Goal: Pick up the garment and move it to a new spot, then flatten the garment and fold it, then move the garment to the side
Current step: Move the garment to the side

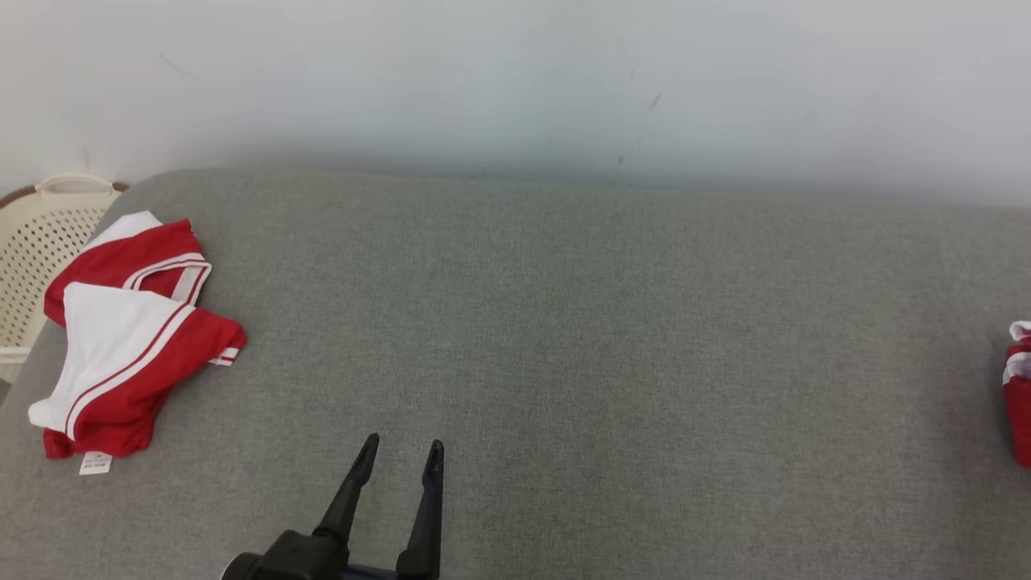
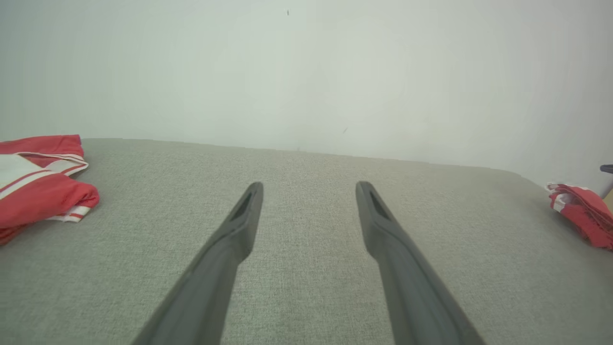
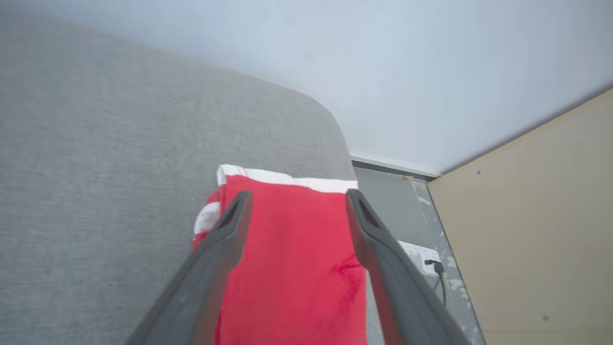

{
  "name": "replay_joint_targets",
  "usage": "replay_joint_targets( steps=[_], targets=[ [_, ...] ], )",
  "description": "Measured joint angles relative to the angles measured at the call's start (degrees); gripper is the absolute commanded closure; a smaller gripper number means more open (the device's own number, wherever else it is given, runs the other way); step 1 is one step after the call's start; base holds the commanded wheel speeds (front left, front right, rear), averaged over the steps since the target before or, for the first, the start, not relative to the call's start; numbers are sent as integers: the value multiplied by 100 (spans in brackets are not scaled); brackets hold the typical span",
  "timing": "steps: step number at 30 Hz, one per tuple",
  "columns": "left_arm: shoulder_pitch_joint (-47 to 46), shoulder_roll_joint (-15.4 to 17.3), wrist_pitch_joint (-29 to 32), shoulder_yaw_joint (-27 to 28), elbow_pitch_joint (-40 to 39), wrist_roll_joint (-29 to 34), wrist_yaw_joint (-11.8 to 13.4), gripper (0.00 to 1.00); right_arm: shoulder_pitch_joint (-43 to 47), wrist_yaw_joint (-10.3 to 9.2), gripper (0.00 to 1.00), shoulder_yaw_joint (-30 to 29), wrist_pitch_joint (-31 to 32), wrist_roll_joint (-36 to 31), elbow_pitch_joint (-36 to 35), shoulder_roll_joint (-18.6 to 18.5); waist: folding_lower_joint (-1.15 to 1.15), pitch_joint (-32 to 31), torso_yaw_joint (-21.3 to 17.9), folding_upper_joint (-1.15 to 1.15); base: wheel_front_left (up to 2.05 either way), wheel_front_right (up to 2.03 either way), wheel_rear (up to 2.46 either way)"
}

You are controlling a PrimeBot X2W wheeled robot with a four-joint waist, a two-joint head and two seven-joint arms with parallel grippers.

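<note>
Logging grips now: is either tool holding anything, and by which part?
Nothing is held. The left tool is open over the grey surface; the right tool is open above the folded garment, gripping none of it.

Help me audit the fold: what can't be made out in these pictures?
- Folded red garment: the head view's right edge cuts it; in the right wrist view the right gripper and the bottom edge hide its near part.
- Label on the crumpled red-and-white garment: too small to read, head view.
- Laundry basket: cut by the head view's left edge.
</note>
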Motion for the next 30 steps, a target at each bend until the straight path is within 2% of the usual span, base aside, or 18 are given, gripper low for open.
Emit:
replay_joint_targets(
  steps=[2,6,8,13,17,23,24,27,30],
  targets=[
    [73,-36,-1,91,1,-140,-26,0,32,1,0,132,-296,375,-131,212,0,-109,-5,0,0,0,0],
    [267,-3,-1,350,135,-320,123,0,525,0,0,191,-866,987,-708,1149,-1,-368,-9,-1,0,0,0],
    [314,12,-1,444,167,-365,164,0,737,0,0,374,-1134,1403,-1088,1415,-1,-495,-16,-1,0,0,0],
    [354,160,-1,559,320,-383,127,0,1480,0,0,848,-1448,1995,-1992,1794,-1,-773,-58,-1,0,0,0],
    [348,221,-10,622,397,-205,156,0,2036,0,0,942,-1658,2213,-2480,2102,-2,-959,-86,-1,0,0,0],
    [381,200,-11,922,287,142,110,0,2646,0,0,794,-1957,2251,-2780,2477,-1,-1140,-134,-1,0,0,0],
    [491,130,-11,1088,229,220,58,0,2855,0,0,615,-2022,2260,-2907,2581,-2,-1192,-179,-1,0,0,0],
    [625,80,-12,1252,181,341,0,0,3049,0,0,535,-2049,2262,-3020,2621,-1,-1233,-239,-1,0,0,0],
    [831,-1,-16,1500,160,415,-170,0,3290,0,0,566,-1989,2305,-3118,2669,-1,-1290,-341,-1,0,0,0]
  ],
)
